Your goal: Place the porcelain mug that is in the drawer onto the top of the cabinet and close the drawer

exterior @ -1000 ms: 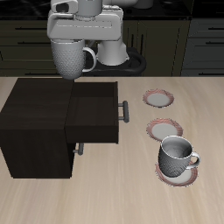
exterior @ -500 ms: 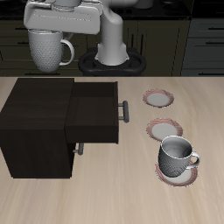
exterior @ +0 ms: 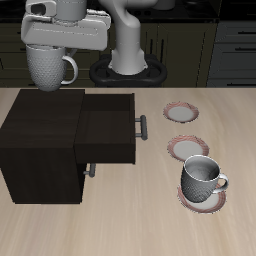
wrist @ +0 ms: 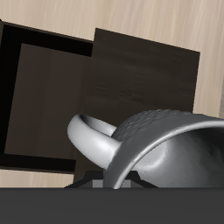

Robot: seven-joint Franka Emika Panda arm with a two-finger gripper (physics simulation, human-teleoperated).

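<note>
Exterior view: gripper point(exterior: 50, 50) up high over the back edge of the cabinet point(exterior: 40, 135), fingers closed onto the mug point(exterior: 50, 67), which hangs upright in the air, handle pointing toward the plates side; fingertips hidden behind the mug rim, so grip seen only from the mug hanging under the hand; mug clear of the cabinet top, not touching it; drawer point(exterior: 108, 128) pulled out of the cabinet side, open, inside dark, bar handle point(exterior: 142, 126) on its outer face; lower front handle point(exterior: 89, 168) below it, nearer the front edge; on the table point(exterior: 130, 215) beside the drawer three small plates in a row running front to back: far plate point(exterior: 181, 112), middle plate point(exterior: 187, 147), near plate point(exterior: 203, 200) with a second grey mug point(exterior: 201, 179) standing on it, handle toward the table's side edge; robot base point(exterior: 125, 68) at the table's back

Wrist view: mug point(wrist: 166, 144) fills the foreground, textured grey wall and loop handle point(wrist: 94, 140) very close to camera; fingertips visible at the bottom edge; below it the cabinet top point(wrist: 144, 79) as a flat dark slab, and next to that the open drawer point(wrist: 44, 96), black inside; pale wood table point(wrist: 131, 17) past them
</note>
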